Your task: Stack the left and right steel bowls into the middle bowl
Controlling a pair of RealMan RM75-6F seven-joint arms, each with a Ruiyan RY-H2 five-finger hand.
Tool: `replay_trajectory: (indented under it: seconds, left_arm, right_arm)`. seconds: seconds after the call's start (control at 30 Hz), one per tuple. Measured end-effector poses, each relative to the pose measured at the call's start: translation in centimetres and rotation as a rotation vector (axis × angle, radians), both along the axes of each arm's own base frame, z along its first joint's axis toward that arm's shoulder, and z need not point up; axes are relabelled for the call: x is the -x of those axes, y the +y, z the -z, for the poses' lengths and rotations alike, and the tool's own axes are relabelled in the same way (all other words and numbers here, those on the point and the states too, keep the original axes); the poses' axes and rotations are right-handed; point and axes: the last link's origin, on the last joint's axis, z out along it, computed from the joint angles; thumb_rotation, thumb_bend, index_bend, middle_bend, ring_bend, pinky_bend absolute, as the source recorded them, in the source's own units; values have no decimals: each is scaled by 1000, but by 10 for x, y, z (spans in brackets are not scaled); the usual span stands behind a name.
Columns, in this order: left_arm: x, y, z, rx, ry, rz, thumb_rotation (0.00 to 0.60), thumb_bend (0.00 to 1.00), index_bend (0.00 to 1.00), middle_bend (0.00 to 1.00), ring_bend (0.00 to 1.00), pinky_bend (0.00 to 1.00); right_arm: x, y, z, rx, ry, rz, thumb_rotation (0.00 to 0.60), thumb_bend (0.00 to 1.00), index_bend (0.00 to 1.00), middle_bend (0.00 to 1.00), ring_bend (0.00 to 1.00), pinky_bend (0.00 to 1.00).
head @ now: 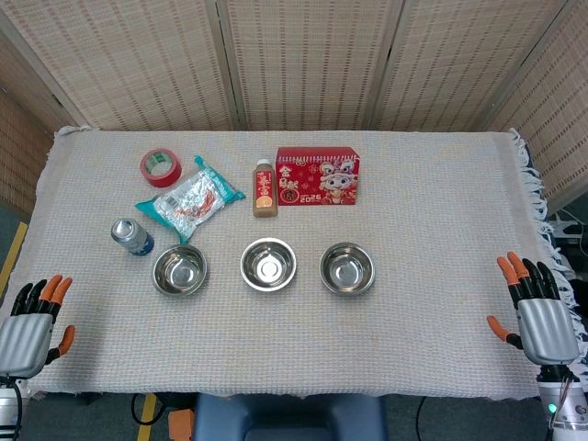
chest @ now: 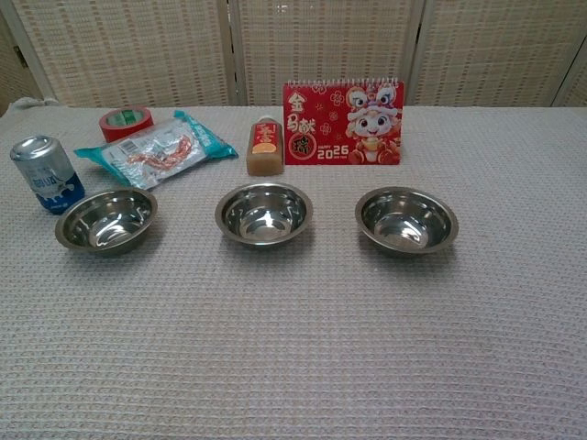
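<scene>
Three steel bowls sit upright in a row across the near middle of the cloth-covered surface (head: 413, 184): the left bowl (head: 179, 270), the middle bowl (head: 268, 264) and the right bowl (head: 347, 268), each apart from its neighbour and none stacked yet. Behind the row lies the clutter. A blue and silver can (head: 132, 236) stands just beside the left bowl at its far left side, the closest object to any bowl. Behind that, a foil snack packet (head: 189, 198) lies flat and tilted, with a roll of red tape (head: 160, 167) near its far left corner. A small bottle (head: 265, 187) with an orange label stands behind the middle bowl, just beside a red 2026 desk calendar (head: 318, 175) that stands upright. Nothing lies between the bowls themselves.

The left hand (head: 28, 333) is raised at the near left edge of the surface and the right hand (head: 540, 317) at the near right edge, both released with fingers spread, holding nothing and well apart from the bowls.
</scene>
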Motion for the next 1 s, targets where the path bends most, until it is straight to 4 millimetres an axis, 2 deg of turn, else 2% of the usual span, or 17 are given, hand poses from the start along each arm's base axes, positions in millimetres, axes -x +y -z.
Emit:
replay_trajectory:
  seconds: [0.17,0.27,0.47,0.8,1.0]
  left_arm:
    - [-3,1,4,-3,-10,35,600,439,0,0,0,47]
    - [-7,4,15,1,-34,70,600,441,0,0,0,49]
    - [-15,20,54,36,-95,117,600,441,0,0,0,65]
    - [-16,55,116,76,13,169,600,445,8,0,0,64]
    - [-20,65,139,107,47,194,600,444,80,0,0,63]
  right_arm:
    - [0,0,0,-1,-2,0,600,118,0,0,0,0]
    - [0,0,-2,13,-4,2,600,118,0,0,0,0]
    - [5,-4,-2,7,-2,29,600,118,0,0,0,0]
    - [11,-8,-6,24,-4,59,600,118,0,0,0,0]
    - [14,-10,-6,22,-4,72,600,118,0,0,0,0]
